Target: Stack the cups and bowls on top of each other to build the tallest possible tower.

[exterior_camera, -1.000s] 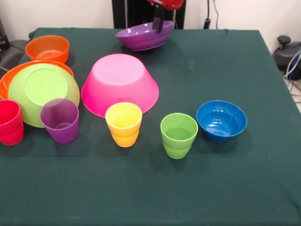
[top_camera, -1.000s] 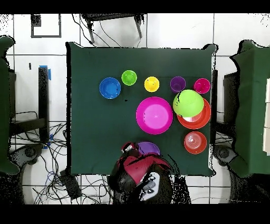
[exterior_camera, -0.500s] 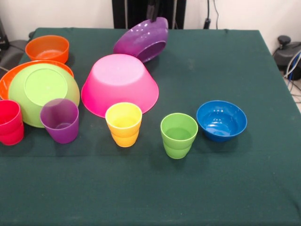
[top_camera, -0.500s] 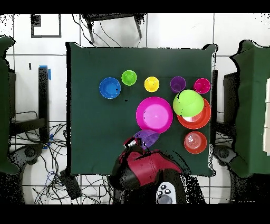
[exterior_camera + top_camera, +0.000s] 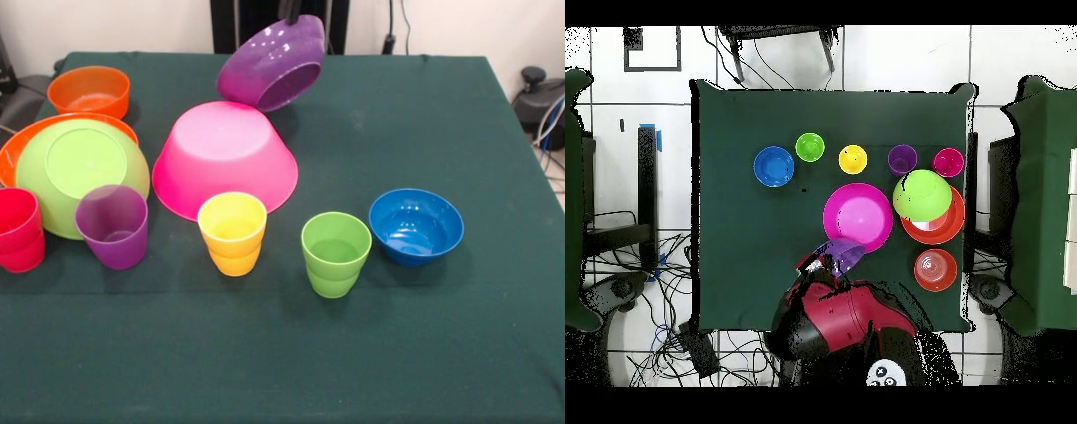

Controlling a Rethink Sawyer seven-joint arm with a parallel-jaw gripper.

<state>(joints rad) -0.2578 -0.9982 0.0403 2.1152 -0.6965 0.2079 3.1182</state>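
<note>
Front view: purple bowl (image 5: 272, 64) now tilted steeper, nearer pink bowl (image 5: 224, 156).

front camera low across table (image 5: 494, 106), overhead straight down, both sharing tabletop

end effector (image 5: 289, 11) cut off by top edge, grip unclear

Pink bowl (image 5: 224, 157), purple bowl (image 5: 270, 63), lime green bowl (image 5: 80, 172), blue bowl (image 5: 416, 225); cups red (image 5: 19, 229), purple (image 5: 113, 225), yellow (image 5: 232, 233), green (image 5: 335, 253); dark green tablecloth (image 5: 397, 353)
</note>
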